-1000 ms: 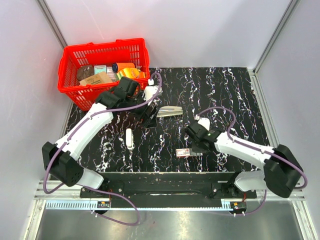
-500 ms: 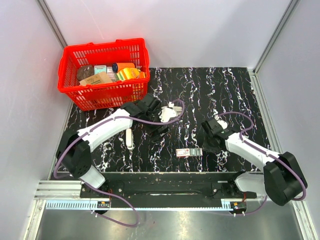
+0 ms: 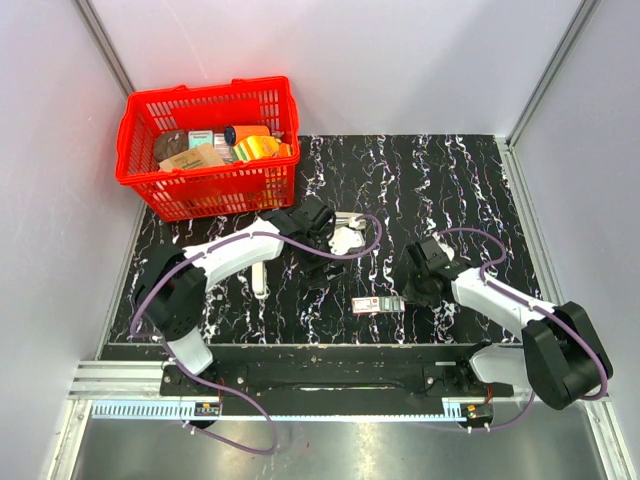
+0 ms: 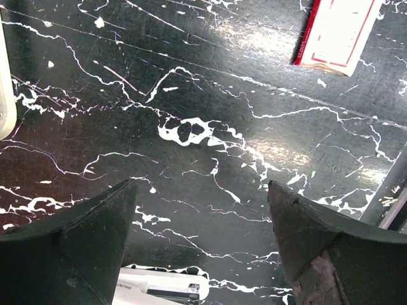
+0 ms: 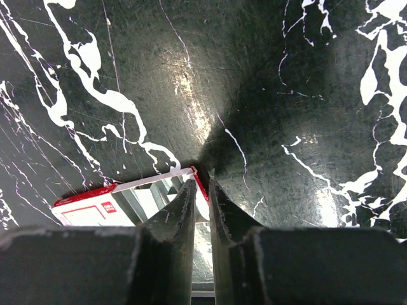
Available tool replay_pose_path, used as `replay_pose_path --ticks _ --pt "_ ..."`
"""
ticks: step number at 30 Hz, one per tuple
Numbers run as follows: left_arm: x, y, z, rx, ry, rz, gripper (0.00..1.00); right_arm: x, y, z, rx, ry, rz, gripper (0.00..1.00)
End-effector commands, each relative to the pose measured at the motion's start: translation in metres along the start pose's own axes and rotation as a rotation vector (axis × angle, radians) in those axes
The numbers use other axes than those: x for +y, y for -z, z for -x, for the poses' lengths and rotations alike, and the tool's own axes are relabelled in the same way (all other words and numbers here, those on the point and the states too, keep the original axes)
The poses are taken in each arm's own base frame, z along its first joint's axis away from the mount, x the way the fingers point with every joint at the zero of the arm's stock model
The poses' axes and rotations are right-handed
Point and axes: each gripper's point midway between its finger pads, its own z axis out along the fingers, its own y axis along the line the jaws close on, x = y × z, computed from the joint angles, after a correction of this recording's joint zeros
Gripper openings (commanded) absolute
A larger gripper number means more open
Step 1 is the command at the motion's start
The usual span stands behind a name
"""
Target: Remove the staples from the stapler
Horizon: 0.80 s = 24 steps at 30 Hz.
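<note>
The stapler (image 4: 162, 290) is a slim white body with a dark inner part. It lies on the black marble table (image 3: 450, 190), at the left edge of the left wrist view, not between my open fingers. In the top view my left arm hides it. My left gripper (image 4: 200, 184) (image 3: 318, 272) is open and empty, low over bare table. My right gripper (image 5: 202, 181) (image 3: 402, 292) is shut, with only a thin slit between the jaws. Its tips are at the right end of the flat red-and-white box (image 5: 95, 206) (image 3: 377, 304).
A red basket (image 3: 210, 185) full of items stands at the back left. A small white oblong object (image 3: 258, 277) lies left of my left gripper and shows at the bottom edge of the left wrist view (image 4: 4, 95). The red-and-white box also shows there (image 4: 337, 35).
My left arm has swung from beside the basket toward the near right and now covers the spot where the stapler lay. My right gripper shifted slightly right, staying by the box.
</note>
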Motion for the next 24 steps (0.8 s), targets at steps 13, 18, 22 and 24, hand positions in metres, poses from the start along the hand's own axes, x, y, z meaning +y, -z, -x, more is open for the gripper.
replay_pose_path --ticks 13,18,22,24 --pt "0.009 -0.022 0.035 -0.024 -0.118 0.051 0.88 0.003 0.010 -0.006 0.006 -0.017 0.078 0.27" --pt "0.009 -0.027 0.037 -0.017 -0.127 0.044 0.88 -0.001 0.019 -0.001 -0.033 -0.020 0.072 0.28" --pt "0.007 -0.032 0.036 -0.005 -0.131 0.035 0.88 -0.006 0.014 -0.006 -0.016 -0.029 0.052 0.24" --pt "0.005 -0.034 0.038 -0.005 -0.139 0.033 0.88 -0.008 0.012 -0.008 -0.010 -0.031 0.044 0.21"
